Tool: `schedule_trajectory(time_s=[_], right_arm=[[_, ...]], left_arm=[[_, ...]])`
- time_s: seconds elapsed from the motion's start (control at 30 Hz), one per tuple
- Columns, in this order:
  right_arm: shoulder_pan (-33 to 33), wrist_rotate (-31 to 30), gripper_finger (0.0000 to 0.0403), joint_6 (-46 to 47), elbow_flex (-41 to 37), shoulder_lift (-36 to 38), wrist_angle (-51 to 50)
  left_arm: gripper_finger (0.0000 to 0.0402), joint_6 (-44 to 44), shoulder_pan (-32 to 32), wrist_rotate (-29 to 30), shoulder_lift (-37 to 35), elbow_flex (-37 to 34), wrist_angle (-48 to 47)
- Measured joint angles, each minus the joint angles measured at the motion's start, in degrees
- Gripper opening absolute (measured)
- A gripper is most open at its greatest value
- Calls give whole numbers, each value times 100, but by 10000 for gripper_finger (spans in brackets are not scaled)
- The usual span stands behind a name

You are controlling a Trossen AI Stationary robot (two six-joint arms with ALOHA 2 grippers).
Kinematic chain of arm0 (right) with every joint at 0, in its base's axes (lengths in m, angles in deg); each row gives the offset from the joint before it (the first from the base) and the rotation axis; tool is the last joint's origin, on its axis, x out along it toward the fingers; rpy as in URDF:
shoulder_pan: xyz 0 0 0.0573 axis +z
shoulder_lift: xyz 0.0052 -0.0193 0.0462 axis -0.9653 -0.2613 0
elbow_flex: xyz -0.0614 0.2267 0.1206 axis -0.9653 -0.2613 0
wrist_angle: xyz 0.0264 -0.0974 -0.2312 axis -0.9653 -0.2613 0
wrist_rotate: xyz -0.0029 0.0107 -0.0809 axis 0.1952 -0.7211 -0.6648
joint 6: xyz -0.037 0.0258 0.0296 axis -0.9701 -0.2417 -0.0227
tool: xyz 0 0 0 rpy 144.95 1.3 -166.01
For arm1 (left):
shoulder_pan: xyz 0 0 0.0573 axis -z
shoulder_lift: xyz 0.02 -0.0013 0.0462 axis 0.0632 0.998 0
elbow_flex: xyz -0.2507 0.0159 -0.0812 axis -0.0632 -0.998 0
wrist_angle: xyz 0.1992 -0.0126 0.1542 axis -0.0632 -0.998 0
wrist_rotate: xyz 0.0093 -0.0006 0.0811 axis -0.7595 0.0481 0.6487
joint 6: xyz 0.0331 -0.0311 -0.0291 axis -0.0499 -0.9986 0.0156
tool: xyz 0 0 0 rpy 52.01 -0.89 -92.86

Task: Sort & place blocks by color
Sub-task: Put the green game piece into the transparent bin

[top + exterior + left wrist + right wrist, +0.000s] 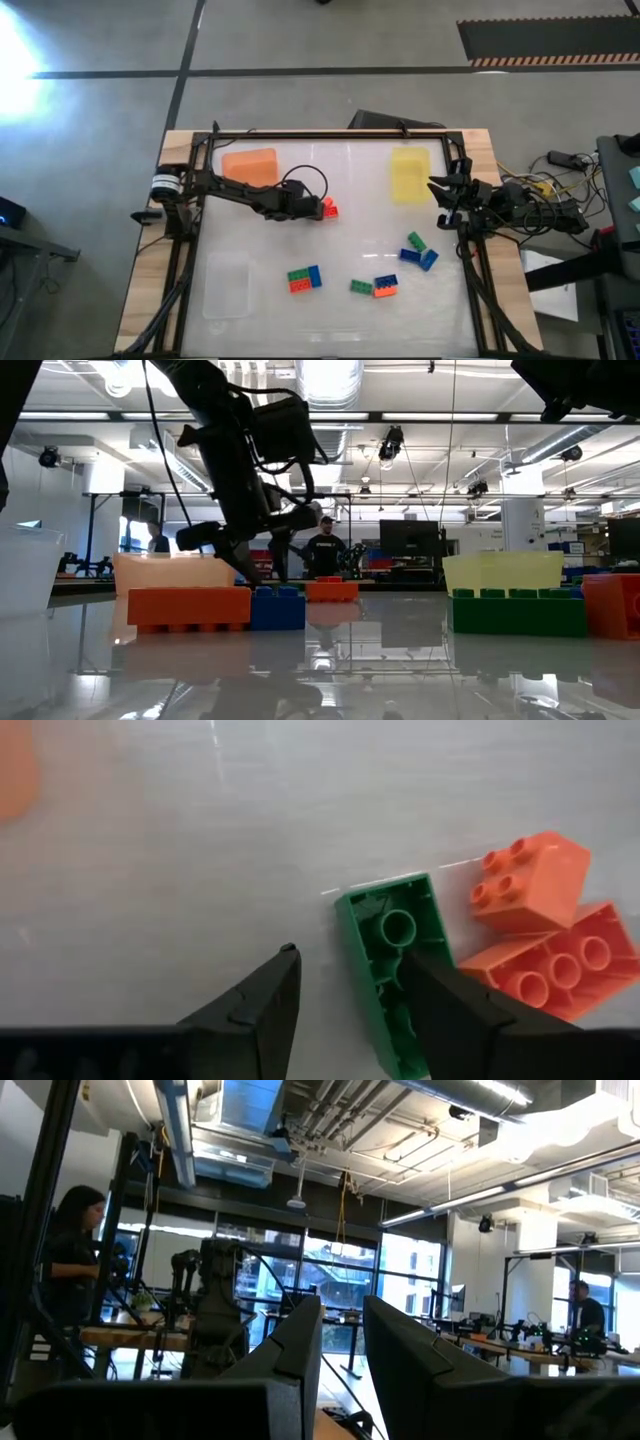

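Left wrist view shows the left gripper (345, 985) with its fingers parted over the white table (150, 870). A green block (390, 970) lies upside down with its hollow underside showing, just beside one finger (450, 1010) and partly overlapped by it, not between the two. Two red-orange blocks (540, 920) lie against it on the far side. In the high view this cluster sits at about 11 o'clock from table centre, near the orange tray (250, 165). The right gripper (440, 190) waits at 2 o'clock by the yellow tray (409, 172), fingers slightly apart.
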Motion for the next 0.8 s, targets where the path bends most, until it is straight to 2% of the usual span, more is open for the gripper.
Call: schedule_trajectory(time_s=[0.27,0.63,0.8], right_arm=[[-1,1,68,0,0,0,-1],[-2,1,68,0,0,0,1],[0,0,68,0,0,0,7]], left_arm=[[157,22,3,-379,-216,69,-628],[155,20,176,-365,-473,345,-701],[134,-133,349,-227,-390,542,-746]])
